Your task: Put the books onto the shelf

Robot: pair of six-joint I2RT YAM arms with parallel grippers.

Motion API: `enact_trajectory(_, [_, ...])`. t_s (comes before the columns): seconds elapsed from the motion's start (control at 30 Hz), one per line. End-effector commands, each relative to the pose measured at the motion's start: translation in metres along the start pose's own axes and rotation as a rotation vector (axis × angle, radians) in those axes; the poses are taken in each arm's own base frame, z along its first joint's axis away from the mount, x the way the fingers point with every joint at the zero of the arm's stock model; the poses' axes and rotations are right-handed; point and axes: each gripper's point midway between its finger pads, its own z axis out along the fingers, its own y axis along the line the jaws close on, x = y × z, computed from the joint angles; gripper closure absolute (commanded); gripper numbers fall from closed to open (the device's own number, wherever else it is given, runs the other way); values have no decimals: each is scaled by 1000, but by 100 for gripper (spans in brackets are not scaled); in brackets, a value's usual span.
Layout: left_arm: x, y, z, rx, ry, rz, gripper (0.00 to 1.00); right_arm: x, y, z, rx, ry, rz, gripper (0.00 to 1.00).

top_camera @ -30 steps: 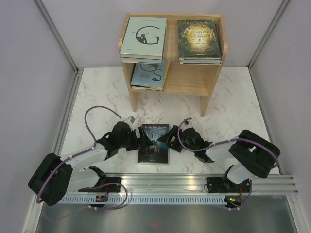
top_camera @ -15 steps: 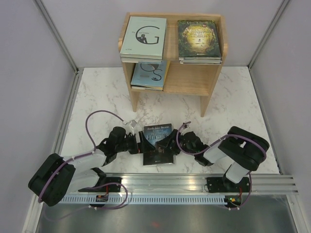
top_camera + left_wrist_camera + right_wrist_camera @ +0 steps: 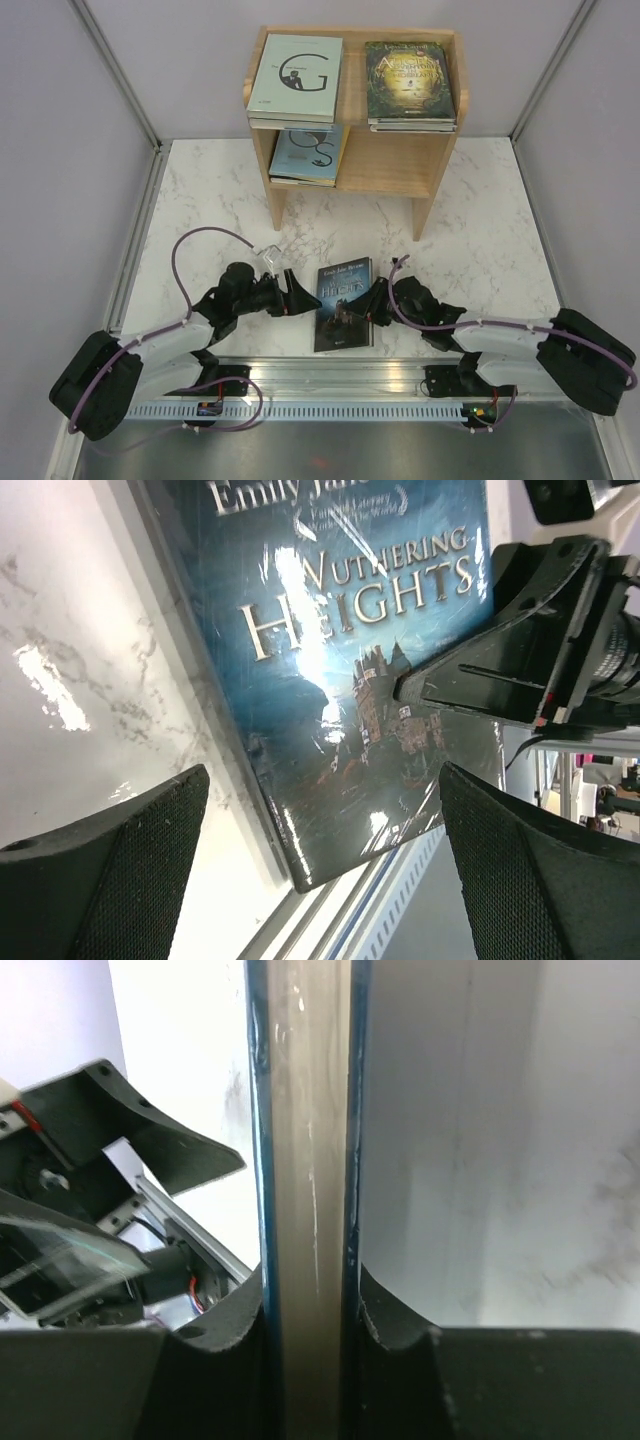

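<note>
The book [image 3: 344,303], pinched at its edge by the right claw [image 3: 377,304], should be lifted level; the left claw [image 3: 296,298] is spread open.

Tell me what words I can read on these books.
"WUTHERING HEIGHTS", with "Emily" above: dark blue book.
"G": pale green book on top of the shelf.
Too blurred to read: titles on the green-gold book and light blue book.

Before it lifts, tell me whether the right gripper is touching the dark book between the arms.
Touching. In the right wrist view the right gripper's fingers pinch the book's edge, no gap.
</note>
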Motion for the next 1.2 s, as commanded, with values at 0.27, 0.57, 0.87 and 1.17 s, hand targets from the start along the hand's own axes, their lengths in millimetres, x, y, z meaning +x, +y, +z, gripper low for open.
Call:
enact_trajectory(0.27, [-28,-50,-19,209,-168,-1,0,-39,112,-82,-317,-137,-45,100])
enact_trajectory(0.57, [-33,-77,-21,402,-192,-88,0,-31,146,-96,-561,-105,-12,100])
enact_trajectory(0.87, [-48,-111,-29,573,-211,-96,33,-26,160,-100,-687,-85,-25,100])
enact_trajectory(1.17, [-42,-129,-32,679,-156,-111,97,-17,156,-87,-723,-45,-3,100])
